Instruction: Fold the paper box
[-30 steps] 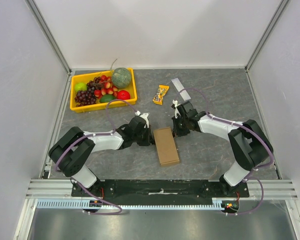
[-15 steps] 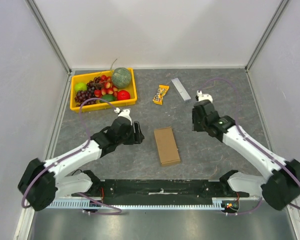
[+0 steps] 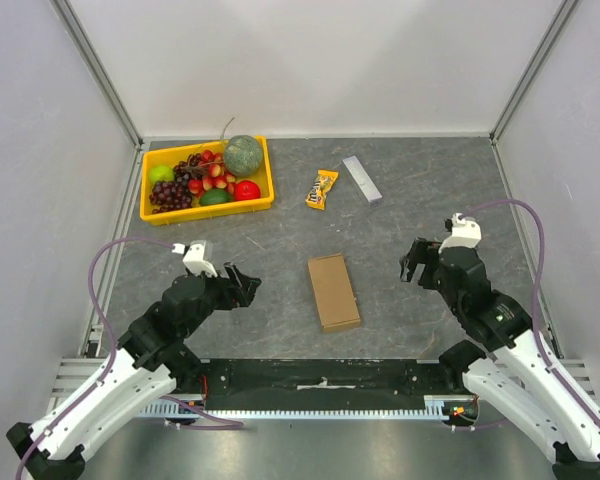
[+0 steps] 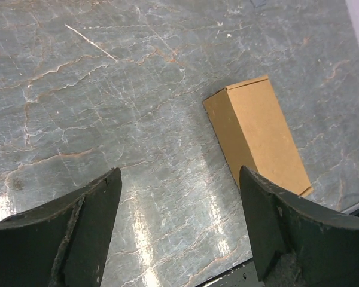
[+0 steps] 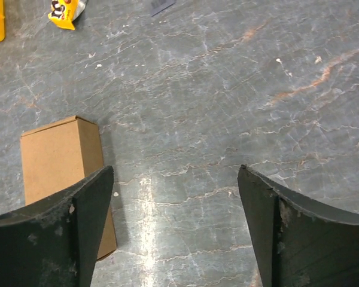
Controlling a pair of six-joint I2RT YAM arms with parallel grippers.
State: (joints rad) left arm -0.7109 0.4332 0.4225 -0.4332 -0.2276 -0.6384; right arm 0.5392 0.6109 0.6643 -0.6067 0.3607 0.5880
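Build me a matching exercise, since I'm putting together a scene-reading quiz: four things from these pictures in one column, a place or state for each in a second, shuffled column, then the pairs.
Things:
1. paper box
2. fruit tray
3. snack packet
4. left claw

Places or states:
A. far left corner
B. open, holding nothing
C. lying flat at the centre, touched by nothing
D. toward the back, left of the grey bar

Pairs: 1-C, 2-A, 3-D, 4-B

Tabletop (image 3: pixel 280 240) flanks the paper box (image 3: pixel 333 291) on both sides; tray (image 3: pixel 206 213), packet (image 3: pixel 323 188) and bar (image 3: pixel 362 178) lie well beyond.
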